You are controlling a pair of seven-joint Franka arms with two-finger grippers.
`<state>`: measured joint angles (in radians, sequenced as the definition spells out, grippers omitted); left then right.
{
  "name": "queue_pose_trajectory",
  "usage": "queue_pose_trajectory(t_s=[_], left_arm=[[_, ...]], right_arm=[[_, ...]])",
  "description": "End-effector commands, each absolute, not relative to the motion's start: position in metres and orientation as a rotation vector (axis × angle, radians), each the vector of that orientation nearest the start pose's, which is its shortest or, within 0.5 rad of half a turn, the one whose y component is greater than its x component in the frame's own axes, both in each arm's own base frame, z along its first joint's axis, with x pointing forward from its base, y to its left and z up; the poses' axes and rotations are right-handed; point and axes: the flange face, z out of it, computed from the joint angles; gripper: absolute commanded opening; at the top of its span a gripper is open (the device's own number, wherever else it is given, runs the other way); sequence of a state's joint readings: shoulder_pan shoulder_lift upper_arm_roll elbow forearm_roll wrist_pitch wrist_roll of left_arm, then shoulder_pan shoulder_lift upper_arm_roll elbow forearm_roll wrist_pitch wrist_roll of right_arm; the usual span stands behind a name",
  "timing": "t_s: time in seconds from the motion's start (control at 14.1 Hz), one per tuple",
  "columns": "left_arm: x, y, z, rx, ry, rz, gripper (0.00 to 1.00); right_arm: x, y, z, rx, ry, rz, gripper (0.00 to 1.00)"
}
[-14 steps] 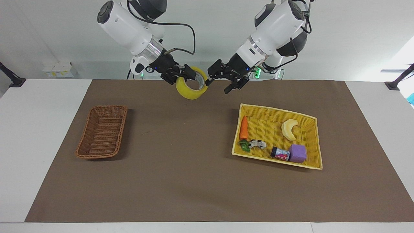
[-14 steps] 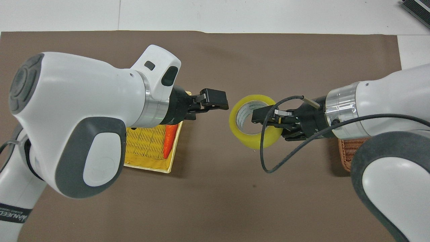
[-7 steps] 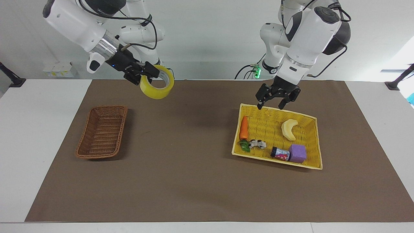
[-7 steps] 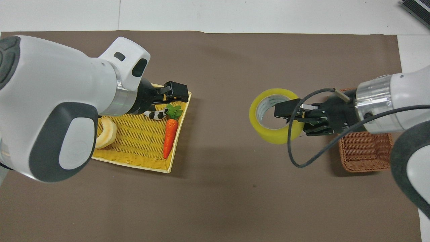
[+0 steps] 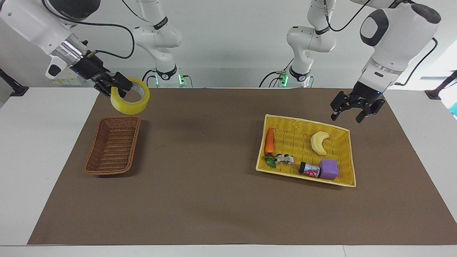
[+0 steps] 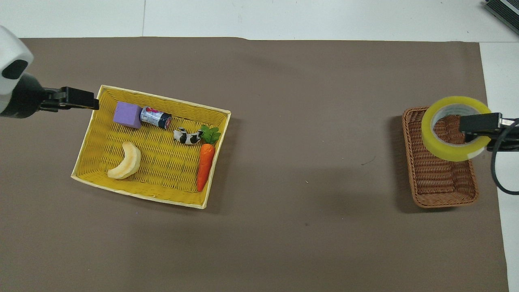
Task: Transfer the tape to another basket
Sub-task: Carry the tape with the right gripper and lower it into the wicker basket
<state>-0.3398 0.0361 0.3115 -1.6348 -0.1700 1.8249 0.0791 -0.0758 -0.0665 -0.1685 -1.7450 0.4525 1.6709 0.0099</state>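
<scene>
Yellow translucent tape (image 5: 130,96) is held in the air by the right end effector (image 5: 113,85), whose fingers are clamped on the roll's wall, over the end of the dark wicker basket (image 5: 112,145) nearer to the robots. The left end effector (image 5: 353,111) is held with fingers apart above the bench (image 5: 200,200), just beside the yellow basket (image 5: 351,157), in which a banana (image 5: 319,142) and a carrot (image 5: 269,140) are seen.

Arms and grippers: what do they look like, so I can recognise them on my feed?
Both arms are glossy white with dark grey joint caps, a silver metal ring at each wrist and loose black cables. The right gripper and left gripper are black, with two blocky fingers. Green lights glow at both bases.
</scene>
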Motion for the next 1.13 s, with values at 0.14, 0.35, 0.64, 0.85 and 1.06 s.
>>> queue_pose_trajectory(t_s=[0.14,0.35,0.64,0.85,1.06], left_arm=[[0.58,0.055,0.603,-3.224,0.287,-0.273,1.0],[0.578,0.092,0.604,-3.21,0.235,-0.307,1.0],[0.579,0.091,0.602,-3.219,0.116,-0.292,1.0],[0.579,0.083,0.603,-3.131,0.141,-0.254,1.0],[0.58,0.064,0.602,-3.143,0.099,-0.237,1.0]], right_arm=[[0.548,-0.117,0.547,-2.699,0.356,-0.031,0.0],[0.55,-0.188,0.477,-2.664,0.286,-0.015,0.0],[0.556,-0.203,0.429,-2.647,0.288,-0.002,0.0],[0.555,-0.202,0.39,-2.607,0.336,0.026,0.0],[0.551,-0.213,0.353,-2.558,0.33,0.054,0.0]])
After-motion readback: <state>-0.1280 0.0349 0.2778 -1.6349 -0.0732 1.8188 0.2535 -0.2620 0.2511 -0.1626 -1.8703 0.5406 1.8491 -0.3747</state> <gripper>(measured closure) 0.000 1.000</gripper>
